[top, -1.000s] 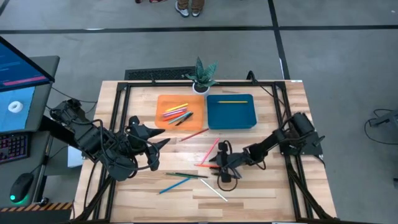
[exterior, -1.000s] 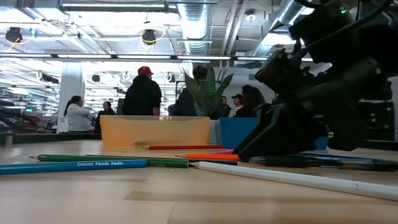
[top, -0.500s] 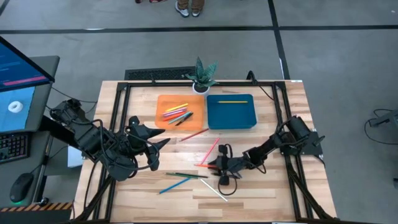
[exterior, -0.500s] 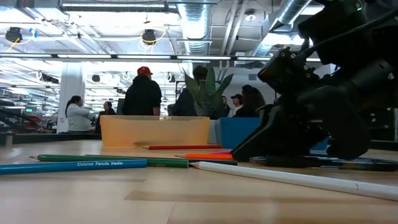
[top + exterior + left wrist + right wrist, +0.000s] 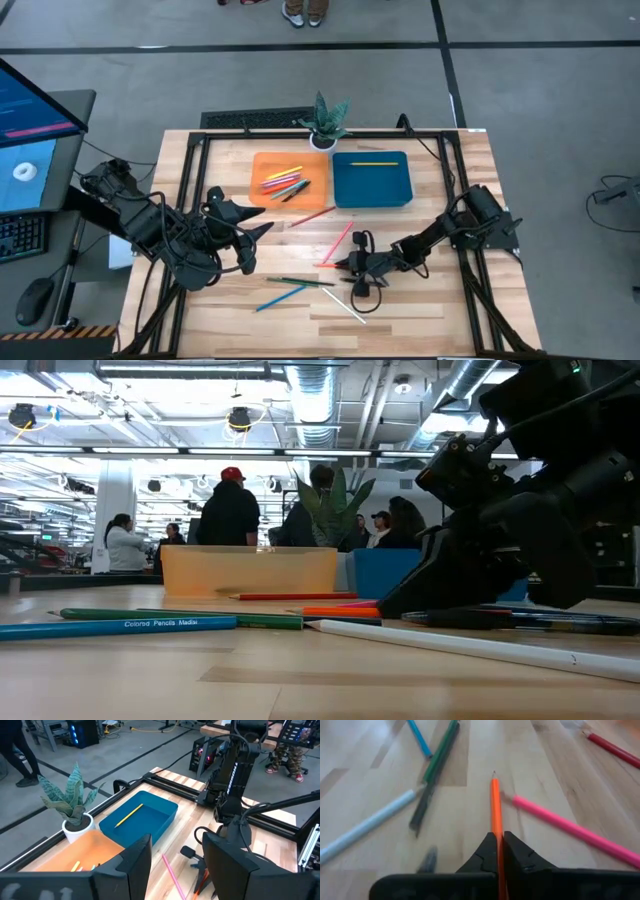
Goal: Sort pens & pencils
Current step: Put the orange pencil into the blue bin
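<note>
High view. Orange tray (image 5: pixel 290 180) beyond the left gripper (image 5: pixel 262 232), holding a loose bunch of coloured pencils (image 5: pixel 284 182). Blue tray (image 5: pixel 373 180) beside it, beyond the right gripper (image 5: pixel 344 267), holding one yellow pencil (image 5: pixel 374 162). Potted plant (image 5: pixel 326 122) behind both trays. Left arm parked high near the table's left edge, jaws standing apart, nothing between them. Right arm stretched low across the table (image 5: pixel 430 300), gripper down at the board, pinched on an orange pencil (image 5: pixel 331 266). Pink pencil (image 5: pixel 338 244) just ahead of that gripper, red pencil (image 5: pixel 312 216) farther on toward the trays; green (image 5: pixel 306 282), blue (image 5: pixel 279 297) and white (image 5: pixel 344 306) sticks off to its side.

Low view. Orange tray (image 5: pixel 249 570) and blue tray (image 5: pixel 381 570) far behind the right gripper's dark bulk, contents hidden by the walls. People standing in the room beyond.

Left wrist view. Blue tray (image 5: pixel 138 817) ahead of the open fingers (image 5: pixel 131 865), yellow pencil (image 5: pixel 129 814) lying slantwise in it; orange tray's corner (image 5: pixel 75 856) nearer.

Right wrist view. Fingertips (image 5: pixel 486 854) closed narrow on the orange pencil (image 5: pixel 495 807), its point running straight ahead; pink pencil (image 5: pixel 565 828) touching alongside.
</note>
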### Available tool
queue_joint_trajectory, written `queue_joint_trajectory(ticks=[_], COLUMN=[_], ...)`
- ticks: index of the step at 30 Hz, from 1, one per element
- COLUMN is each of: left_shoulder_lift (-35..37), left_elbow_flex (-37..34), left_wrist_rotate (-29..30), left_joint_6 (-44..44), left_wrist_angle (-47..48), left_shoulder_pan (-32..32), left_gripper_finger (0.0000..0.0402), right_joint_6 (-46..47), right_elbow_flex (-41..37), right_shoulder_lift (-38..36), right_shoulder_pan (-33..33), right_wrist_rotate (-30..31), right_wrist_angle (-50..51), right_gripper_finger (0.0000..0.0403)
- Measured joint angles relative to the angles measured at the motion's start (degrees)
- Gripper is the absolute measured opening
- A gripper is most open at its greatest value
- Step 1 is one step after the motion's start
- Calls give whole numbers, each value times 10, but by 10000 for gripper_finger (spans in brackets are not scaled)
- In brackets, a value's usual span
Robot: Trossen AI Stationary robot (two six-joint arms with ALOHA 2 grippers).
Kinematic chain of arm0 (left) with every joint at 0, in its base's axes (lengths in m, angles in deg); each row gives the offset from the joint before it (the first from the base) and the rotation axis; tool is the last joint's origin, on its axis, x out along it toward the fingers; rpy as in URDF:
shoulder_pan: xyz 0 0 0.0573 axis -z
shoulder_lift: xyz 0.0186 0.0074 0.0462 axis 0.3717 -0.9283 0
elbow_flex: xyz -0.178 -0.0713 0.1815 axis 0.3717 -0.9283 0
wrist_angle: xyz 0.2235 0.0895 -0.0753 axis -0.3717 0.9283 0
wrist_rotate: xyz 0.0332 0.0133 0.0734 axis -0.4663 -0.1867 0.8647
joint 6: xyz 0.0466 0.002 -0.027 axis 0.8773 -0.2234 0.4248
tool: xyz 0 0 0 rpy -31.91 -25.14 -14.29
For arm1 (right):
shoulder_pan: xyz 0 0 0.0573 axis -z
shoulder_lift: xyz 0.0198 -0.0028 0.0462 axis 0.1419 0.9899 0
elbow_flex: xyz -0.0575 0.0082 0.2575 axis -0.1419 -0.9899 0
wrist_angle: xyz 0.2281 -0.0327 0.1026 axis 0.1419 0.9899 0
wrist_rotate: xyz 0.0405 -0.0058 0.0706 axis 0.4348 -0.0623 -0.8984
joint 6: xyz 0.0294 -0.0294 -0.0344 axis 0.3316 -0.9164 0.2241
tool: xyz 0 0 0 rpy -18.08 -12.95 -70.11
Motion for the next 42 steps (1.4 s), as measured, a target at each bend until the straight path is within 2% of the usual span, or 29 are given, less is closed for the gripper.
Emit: queue_joint_trajectory(ticks=[10, 26, 34, 42], left_shoulder_lift=[0, 0, 0, 0], left_elbow_flex=[0, 0, 0, 0], left_wrist_rotate=[0, 1, 1, 1], left_joint_6=[0, 11, 16, 16], left_wrist_angle=[-2, -2, -2, -2], left_shoulder_pan=[0, 0, 0, 0], left_gripper_finger=[167, 167, 167, 167], right_joint_6=[44, 69, 62, 59], right_elbow_flex=[-2, 1, 1, 1], right_shoulder_lift=[-140, -496, -585, -612], right_shoulder_pan=[-3, -5, -5, -5], right_wrist_rotate=[-1, 0, -2, -27], right_wrist_angle=[28, -33, -148, -220], right_gripper_finger=[24, 33, 34, 33])
